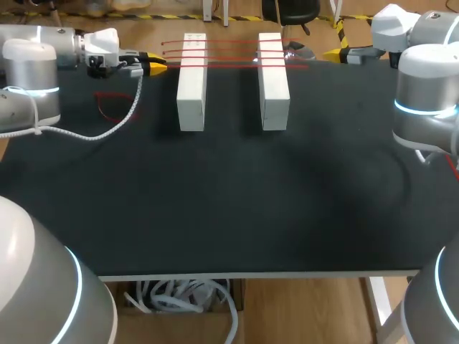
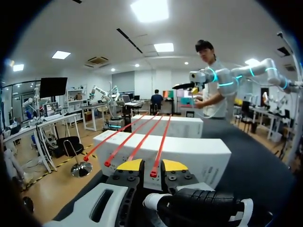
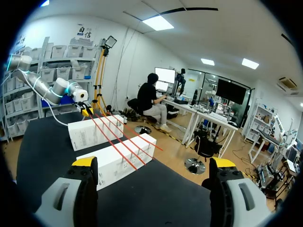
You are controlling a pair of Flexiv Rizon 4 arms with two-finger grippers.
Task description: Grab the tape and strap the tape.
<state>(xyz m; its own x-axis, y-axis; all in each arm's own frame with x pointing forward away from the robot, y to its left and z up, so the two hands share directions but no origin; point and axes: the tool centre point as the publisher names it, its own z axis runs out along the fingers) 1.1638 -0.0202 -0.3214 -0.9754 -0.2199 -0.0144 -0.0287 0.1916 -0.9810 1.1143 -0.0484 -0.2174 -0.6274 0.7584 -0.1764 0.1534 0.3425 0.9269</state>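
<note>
1. Red tape strips (image 1: 229, 52) in the head view lie side by side across the far ends of two white blocks, the left block (image 1: 192, 93) and the right block (image 1: 274, 93), on our black table (image 1: 215, 201). Their long axis runs left to right, square to the blocks, which run front to back. The left ends overhang toward our left gripper (image 1: 159, 64) and the right ends toward our right gripper (image 1: 333, 52). A loose red strip (image 1: 115, 106) lies curled on the table near the left arm, beside a white cable (image 1: 86, 132).

2. Seen from the left wrist, four tape strips (image 2: 161, 142) run straight away from our left gripper (image 2: 152, 165), over the near block (image 2: 189, 153) and on to the far block (image 2: 170, 126). The fingers (image 2: 130, 164) stand only a narrow gap apart. The end of one strip sits in that gap, with space showing on either side, so we grip nothing.

3. Seen from the right wrist, our right gripper (image 3: 154, 165) is spread wide and holds nothing. The tape strips (image 3: 116, 144) lie ahead of it, well apart, pointing lengthwise across both blocks toward the left gripper (image 3: 85, 111) at their far ends.
</note>
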